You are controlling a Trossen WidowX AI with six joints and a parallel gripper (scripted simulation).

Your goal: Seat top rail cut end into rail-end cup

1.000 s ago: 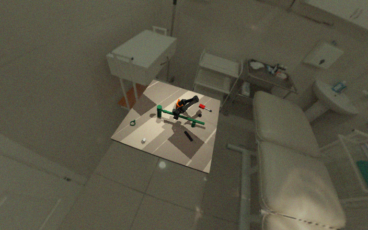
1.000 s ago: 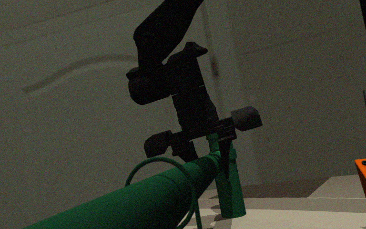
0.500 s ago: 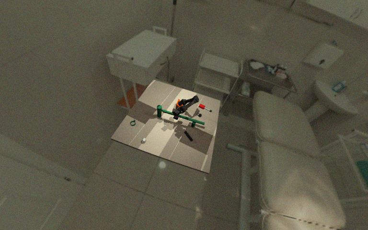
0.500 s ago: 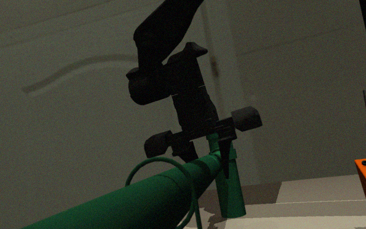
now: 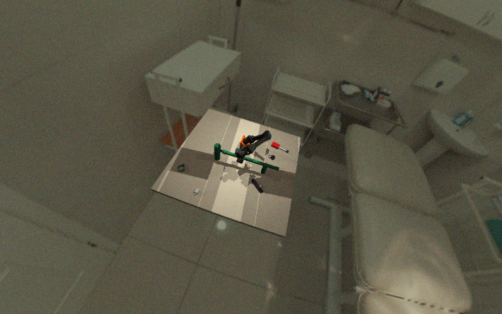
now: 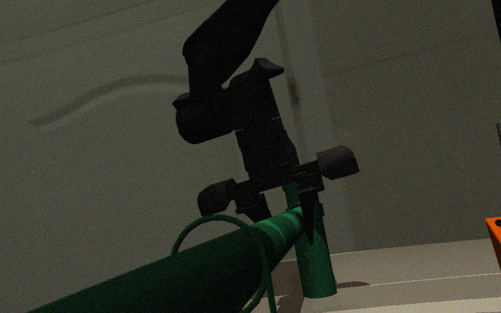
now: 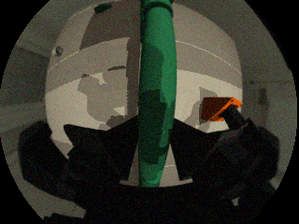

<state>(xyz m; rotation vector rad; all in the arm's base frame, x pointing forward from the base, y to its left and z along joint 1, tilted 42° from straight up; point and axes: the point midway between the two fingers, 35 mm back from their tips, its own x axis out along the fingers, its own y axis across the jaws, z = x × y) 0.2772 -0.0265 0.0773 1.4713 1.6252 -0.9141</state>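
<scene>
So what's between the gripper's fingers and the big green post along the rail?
Bare green top rail, then the rail-end cup on the post's brace band, between the gripper and the big green post, seen in wrist and top views.
</scene>
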